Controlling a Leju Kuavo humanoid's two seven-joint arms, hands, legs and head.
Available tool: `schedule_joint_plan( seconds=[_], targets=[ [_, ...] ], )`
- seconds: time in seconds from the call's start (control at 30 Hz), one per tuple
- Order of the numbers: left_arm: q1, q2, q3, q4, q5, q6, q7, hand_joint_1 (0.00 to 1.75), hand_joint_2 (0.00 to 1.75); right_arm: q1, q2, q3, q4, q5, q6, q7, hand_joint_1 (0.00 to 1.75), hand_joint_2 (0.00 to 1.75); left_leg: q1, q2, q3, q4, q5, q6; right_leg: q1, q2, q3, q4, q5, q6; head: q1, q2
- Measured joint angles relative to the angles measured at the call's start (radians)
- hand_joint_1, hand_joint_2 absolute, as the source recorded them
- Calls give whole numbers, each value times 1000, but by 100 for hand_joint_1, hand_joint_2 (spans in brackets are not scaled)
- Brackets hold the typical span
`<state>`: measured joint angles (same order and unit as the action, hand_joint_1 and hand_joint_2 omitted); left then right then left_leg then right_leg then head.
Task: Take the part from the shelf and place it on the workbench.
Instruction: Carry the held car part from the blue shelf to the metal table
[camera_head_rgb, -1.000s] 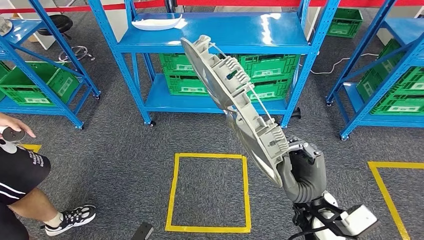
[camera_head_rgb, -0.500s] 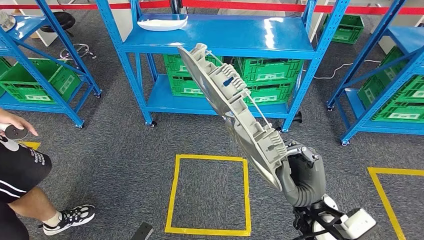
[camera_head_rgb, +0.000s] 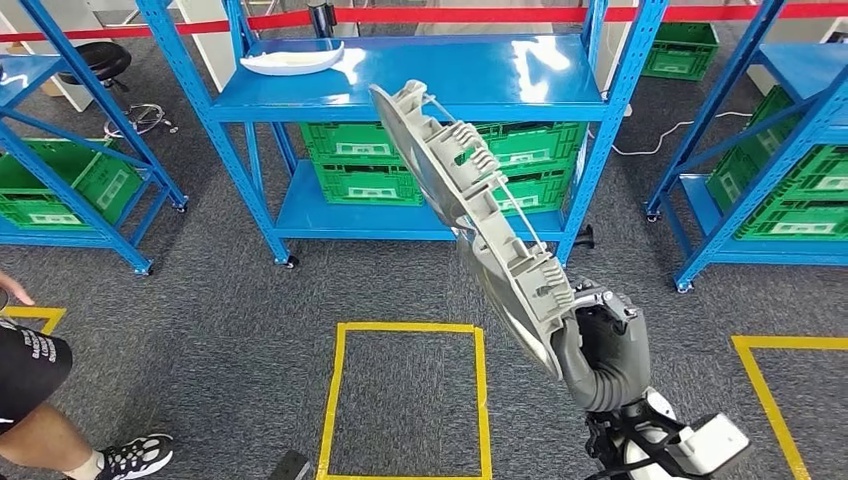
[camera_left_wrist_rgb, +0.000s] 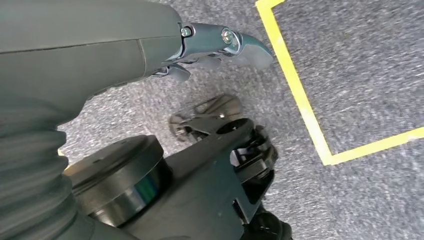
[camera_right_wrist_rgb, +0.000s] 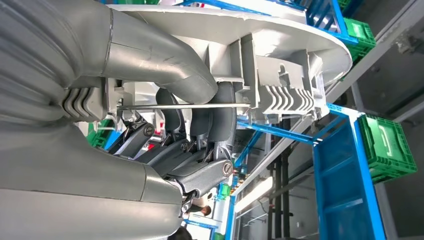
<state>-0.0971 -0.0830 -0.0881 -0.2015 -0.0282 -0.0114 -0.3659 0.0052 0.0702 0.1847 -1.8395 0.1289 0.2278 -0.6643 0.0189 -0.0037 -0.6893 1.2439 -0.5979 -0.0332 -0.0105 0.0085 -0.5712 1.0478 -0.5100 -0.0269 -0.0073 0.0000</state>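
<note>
A large grey plastic part (camera_head_rgb: 470, 215), long and ribbed with clips along its back, stands tilted up in front of me. My right hand (camera_head_rgb: 600, 350) grips its lower end, low right in the head view. The right wrist view shows the fingers (camera_right_wrist_rgb: 172, 125) wrapped around the ribs of the part (camera_right_wrist_rgb: 260, 40). My left hand (camera_left_wrist_rgb: 220, 45) hangs above the carpet, holding nothing, its fingers loosely extended. A second, white part (camera_head_rgb: 292, 60) lies at the left end of the blue shelf (camera_head_rgb: 480, 75) ahead.
Green crates (camera_head_rgb: 520, 160) fill the shelf's lower levels. More blue racks stand at the left (camera_head_rgb: 70, 180) and right (camera_head_rgb: 790, 150). A yellow taped square (camera_head_rgb: 405, 400) marks the grey carpet just ahead. A person's leg and shoe (camera_head_rgb: 120, 460) are at the bottom left.
The whole view has shifted: shelves and the person slid leftward in the picture, so the camera moved. The part stays held in my right hand at much the same tilt.
</note>
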Motion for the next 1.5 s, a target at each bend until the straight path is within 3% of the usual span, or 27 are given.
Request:
schedule_joint_plan(
  seconds=[0.07, 0.1, 0.13, 0.2, 0.27, 0.3, 0.4, 0.43, 0.47, 0.5, 0.57, 0.6, 0.67, 0.77, 0.83, 0.93, 0.97, 1.0, 1.07, 1.13, 1.2, 1.27, 1.33, 1.4, 1.5],
  targets=[
    [1, 1, 0, 0, 0, 1, 0, 0, 175, 0, 0, 0, 0, 0, 1, 0, 175, 175, -12, -1, 31, -122, 91, 20, 4, 1, 21, -1, -16, 4, -1, 0],
    [1, 1, 0, 0, 0, 1, 0, 0, 175, -1, 0, 1, 0, 0, 1, 0, 175, 175, -18, -2, 43, -164, 115, 28, 5, 1, 28, -3, -24, 8, -1, 0],
    [2, 2, 0, 0, 0, 2, 0, 0, 175, -1, 0, 1, 0, 0, 1, -1, 175, 175, -22, -3, 51, -188, 129, 33, 5, 2, 34, -5, -29, 14, -1, 0],
    [3, 1, 0, 1, 0, 2, -1, 0, 175, -2, -1, 2, 0, 0, 2, 0, 175, 175, -23, -5, 63, -199, 128, 41, 6, 3, 44, 0, -27, 27, -1, 0],
    [3, 1, 0, 0, 0, 3, -2, 0, 175, -3, -2, 2, 0, 1, 1, 1, 175, 175, -18, -7, 84, -208, 134, 51, 5, 1, 37, 35, -27, 36, 1, 0],
    [2, 0, 0, 0, 0, 4, -2, 0, 175, -4, -2, 2, 0, 0, 1, 0, 175, 175, -17, -7, 94, -210, 131, 56, 5, 0, 18, 73, -38, 40, 3, 0],
    [2, -1, 0, 0, 0, 5, -2, 0, 175, -5, -3, 2, 0, 0, 1, -1, 175, 175, -17, -8, 109, -211, 114, 63, 3, -2, -95, 230, -106, 53, 7, 0],
    [3, -2, 0, 0, 0, 5, -2, 0, 175, -4, -3, 2, 0, 0, 1, -1, 175, 175, -17, -8, 115, -211, 107, 63, 3, -2, -124, 255, -117, 55, 8, 0],
    [4, -2, 0, 0, 0, 6, -2, 0, 175, -4, -4, 2, 1, 0, 1, 0, 175, 175, -17, -9, 124, -211, 99, 62, 3, -2, -138, 248, -108, 55, 9, 0],
    [5, -2, 0, 0, -1, 7, -2, 0, 175, -4, -4, 2, 1, 0, 1, 0, 175, 175, -17, -10, 134, -211, 91, 60, 3, -2, -135, 209, -78, 53, 10, 0],
    [4, -4, 0, 0, -2, 9, -2, 0, 175, -4, -5, 2, 1, -1, 2, 0, 175, 175, -17, -11, 159, -211, 73, 56, 6, -3, -100, 83, 14, 44, 10, 0],
    [3, -4, 0, 0, -2, 10, -3, 0, 175, -4, -6, 2, 1, -1, 3, 0, 175, 175, -18, -11, 168, -211, 65, 52, 9, -4, -84, 36, 33, 38, 11, 0],
    [2, -5, 0, 0, -2, 11, -5, 0, 175, -5, -6, 2, 2, -2, 4, -1, 175, 175, -19, -12, 177, -210, 57, 39, 15, -4, -70, 1, 42, 26, 11, 0],
    [-1, -3, 0, -1, -2, 17, -7, 0, 175, -10, -7, 2, 3, -6, 4, 1, 175, 175, -20, -11, 188, -188, 55, 21, 9, -4, -41, -15, 54, 6, 9, 0],
    [-10, -2, 1, -2, 3, 23, -8, 0, 175, -26, -7, 2, 3, -11, 9, 3, 175, 175, -17, -9, 156, -127, 21, 12, 5, -6, -25, -20, 50, -3, 3, 0],
    [-20, -1, 2, -3, 18, 29, -6, 0, 175, -50, -7, 2, 10, -18, 18, 8, 175, 175, -9, -7, 49, 29, -47, -1, 3, -6, -20, -20, 41, -8, -3, 0],
    [-19, -1, 3, -3, 22, 29, -5, 0, 175, -53, -7, 2, 14, -19, 19, 10, 175, 175, -7, -7, 29, 45, -44, -3, 2, -5, -17, -20, 38, -7, -3, 0],
    [-18, 0, 4, -3, 27, 29, -3, 0, 175, -56, -7, 2, 19, -20, 19, 11, 175, 175, -4, -6, 27, 22, -17, -6, 1, -4, -12, -19, 34, -4, -4, 0],
    [-17, 2, 8, -3, 38, 27, 2, 0, 175, -60, -7, 2, 27, -21, 19, 12, 175, 175, 0, -3, 64, -102, 72, -10, -3, -3, -1, -17, 24, 5, -4, 0],
    [-18, 2, 14, -3, 46, 23, 6, 0, 175, -66, -6, 3, 31, -21, 18, 12, 175, 175, -2, 2, 90, -194, 108, -5, -5, -4, 4, -15, 17, 18, -6, 0],
    [-18, 2, 20, -2, 49, 22, 10, 0, 175, -72, -6, 4, 33, -22, 17, 12, 175, 175, -6, 4, 88, -206, 113, 7, -2, -5, 4, -14, 12, 25, -7, 0],
    [-17, 2, 25, -2, 50, 22, 11, 0, 175, -76, -6, 4, 34, -22, 17, 13, 175, 175, -5, 2, 90, -206, 134, 13, 1, -6, 5, -14, 12, 11, -5, 0],
    [-18, 2, 29, -2, 51, 21, 11, 0, 175, -77, -6, 4, 34, -22, 17, 13, 175, 175, -6, -1, 90, -207, 135, 17, 2, -7, 8, -18, 15, -4, -3, 0],
    [-18, 2, 30, -3, 52, 21, 10, 0, 175, -80, -6, 4, 34, -22, 17, 13, 175, 175, -6, -2, 90, -207, 133, 22, 2, -8, 12, -26, 15, 2, -2, 0],
    [-19, 1, 32, -3, 54, 14, 11, 0, 175, -82, -6, 4, 34, -22, 16, 13, 175, 175, -7, -2, 90, -207, 131, 28, 2, -8, 17, -37, 18, 24, -1, 0]
  ],
)
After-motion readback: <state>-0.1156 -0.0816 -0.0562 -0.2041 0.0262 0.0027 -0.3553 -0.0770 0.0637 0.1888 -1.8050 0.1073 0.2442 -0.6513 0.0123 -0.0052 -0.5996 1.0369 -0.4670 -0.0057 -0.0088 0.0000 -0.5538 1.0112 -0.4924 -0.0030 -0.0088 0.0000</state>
